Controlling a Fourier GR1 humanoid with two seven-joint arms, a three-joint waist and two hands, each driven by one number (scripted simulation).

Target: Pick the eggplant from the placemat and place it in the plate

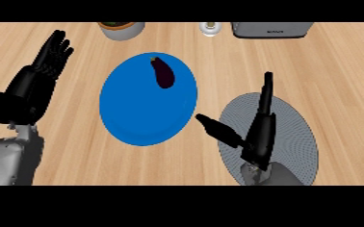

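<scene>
Wooden bench [177, 166]: the eggplant [163, 72] is laid in the plate [131, 125], the right robot hand [259, 132] held open over the placemat [297, 125]. The plate could be nudged by a careless withdrawal.

Bright even light, flat soft shading

plate [135, 120]: blue, mid-surface on the counter [78, 163], just beside the grey placemat [298, 134]
eggplant [162, 72]: on the plate, toward its far rim
right hand [259, 132]: over the placemat, fingers straight, thumb spread
left hand [44, 69]: open, fingers up, at the left edge
</scene>
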